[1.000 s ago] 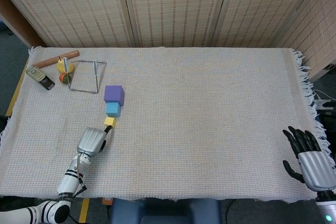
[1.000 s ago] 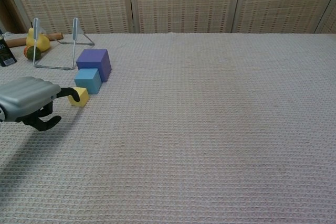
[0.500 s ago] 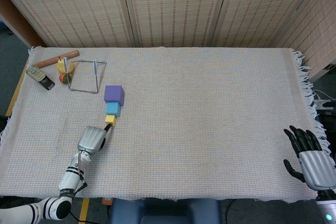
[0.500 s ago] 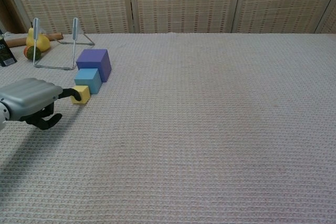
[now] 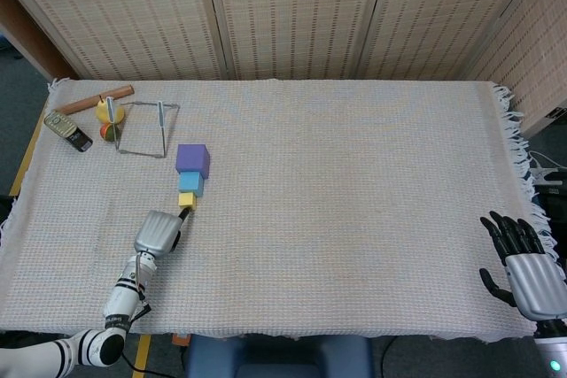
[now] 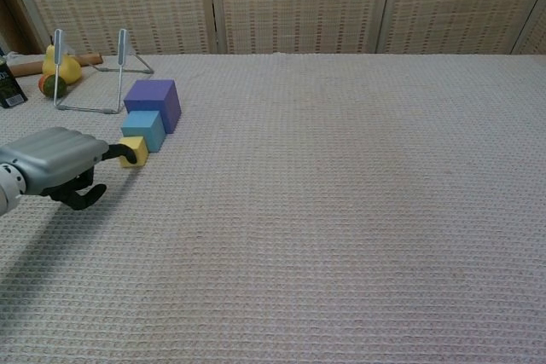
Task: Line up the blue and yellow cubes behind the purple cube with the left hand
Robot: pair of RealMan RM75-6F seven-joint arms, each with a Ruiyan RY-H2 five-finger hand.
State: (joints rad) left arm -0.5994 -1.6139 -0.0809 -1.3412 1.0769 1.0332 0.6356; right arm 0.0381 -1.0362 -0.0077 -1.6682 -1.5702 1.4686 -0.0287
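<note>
The purple cube [image 5: 192, 158] [image 6: 153, 102], the blue cube [image 5: 189, 182] [image 6: 143, 130] and the small yellow cube [image 5: 186, 200] [image 6: 136, 150] stand in a row on the left of the cloth, each touching its neighbour. My left hand [image 5: 158, 232] [image 6: 49, 162] lies just on the near side of the yellow cube. Its fingers are curled under, and one dark fingertip [image 6: 126, 154] reaches out and touches the yellow cube's near face. It holds nothing. My right hand [image 5: 527, 272] hovers over the near right edge with its fingers spread and nothing in it.
A wire rack [image 5: 142, 127] [image 6: 90, 74] stands behind and left of the purple cube. Beside it are a yellow fruit [image 5: 108, 112] [image 6: 60, 68], a wooden stick [image 5: 96, 99] and a dark labelled can. The cloth's fringe [image 5: 518, 143] runs along the right edge.
My left hand has moved forward, its fingertip pushing the yellow cube back until it touches the blue cube. The right hand has stayed where it was.
</note>
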